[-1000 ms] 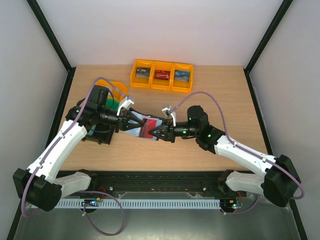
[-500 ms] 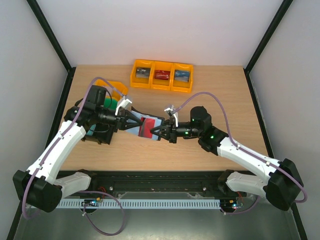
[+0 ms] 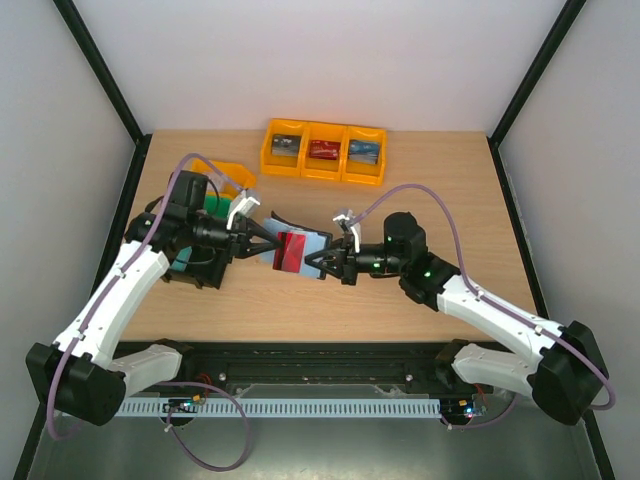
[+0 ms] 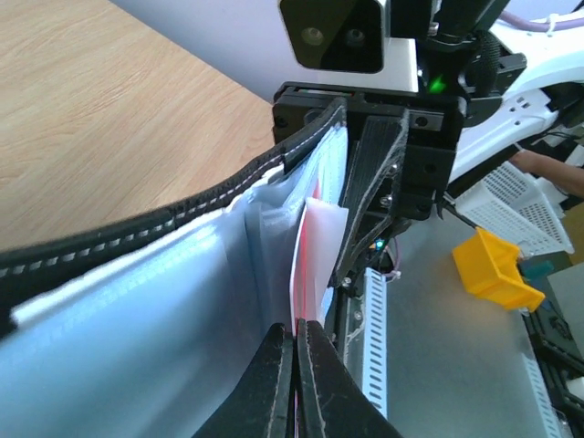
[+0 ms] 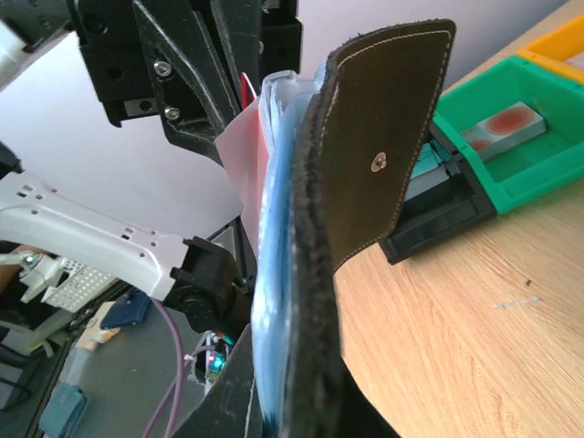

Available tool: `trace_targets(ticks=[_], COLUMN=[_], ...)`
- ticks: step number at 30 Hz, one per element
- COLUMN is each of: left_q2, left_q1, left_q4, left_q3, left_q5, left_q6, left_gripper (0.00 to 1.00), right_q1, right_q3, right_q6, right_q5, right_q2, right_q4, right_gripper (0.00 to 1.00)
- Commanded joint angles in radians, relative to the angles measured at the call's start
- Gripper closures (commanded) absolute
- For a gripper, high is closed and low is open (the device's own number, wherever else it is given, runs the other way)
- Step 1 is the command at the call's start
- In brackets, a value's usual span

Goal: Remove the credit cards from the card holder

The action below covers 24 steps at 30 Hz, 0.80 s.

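"Top external view first. Where does the card holder (image 3: 312, 238) stand?"

"Held up off the table (image 3: 460, 170), opened out between the two arms. The right gripper (image 3: 318, 264) is clamped on its black cover. The right wrist view confirms the leather between closed fingers."

"And the left gripper (image 3: 262, 243)?"

"Pinched tight on the edge of a red card (image 4: 315, 242), which sits partly inside a clear pocket."

"Progress?"

"In my judgement, early to middle. One card is gripped but not yet free of the holder. Whether further cards remain in the pockets cannot be told. The yellow bins (image 3: 323, 173) at the rear hold flat items, and I cannot confirm their origin."
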<state>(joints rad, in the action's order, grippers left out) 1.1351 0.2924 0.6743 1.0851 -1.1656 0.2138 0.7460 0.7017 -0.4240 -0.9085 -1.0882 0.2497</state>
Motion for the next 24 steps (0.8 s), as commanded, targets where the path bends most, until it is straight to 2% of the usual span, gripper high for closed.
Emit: trace_targets(ticks=[1, 3, 7, 10, 14, 17, 21, 24], left_q2=[-0.007, 0.007, 0.032, 0.072, 0.195, 0.318, 0.504, 0.662], left_q1=[-0.029, -0.061, -0.064, 0.002, 0.197, 0.277, 0.345, 0.364], left_q4=[0.04, 0.043, 0.008, -0.018, -0.078, -0.213, -0.451, -0.589], left_q3=[0.047, 0.08, 0.132, 0.184, 0.282, 0.341, 0.389, 0.461], left_q5=[0.166, 0.312, 0.625, 0.783, 1.123, 1.339, 1.518, 1.55], left_q6=[0.042, 0.065, 0.123, 0.168, 0.286, 0.398, 0.585, 0.707], left_gripper=[0.98, 0.98, 0.98, 0.98, 0.98, 0.98, 0.98, 0.98], right_q1=[-0.024, -0.089, -0.349, -0.501, -0.557, -0.585, -0.645, -0.693], right_q3=[0.0, -0.018, -0.113, -0.193, -0.195, -0.191, -0.189, -0.185], right_q6=[0.024, -0.022, -0.235, -0.342, -0.329, -0.319, -0.29, -0.272], right_q5=[0.067, 0.105, 0.097, 0.078, 0.108, 0.141, 0.182, 0.164], right_q2=[0.034, 0.025, 0.005, 0.01, 0.017, 0.041, 0.06, 0.047], right_q4=[-0.035, -0.047, 0.014, 0.083, 0.05, 0.033, -0.016, -0.033], right_gripper=[0.98, 0.98, 0.99, 0.98, 0.98, 0.98, 0.98, 0.98])
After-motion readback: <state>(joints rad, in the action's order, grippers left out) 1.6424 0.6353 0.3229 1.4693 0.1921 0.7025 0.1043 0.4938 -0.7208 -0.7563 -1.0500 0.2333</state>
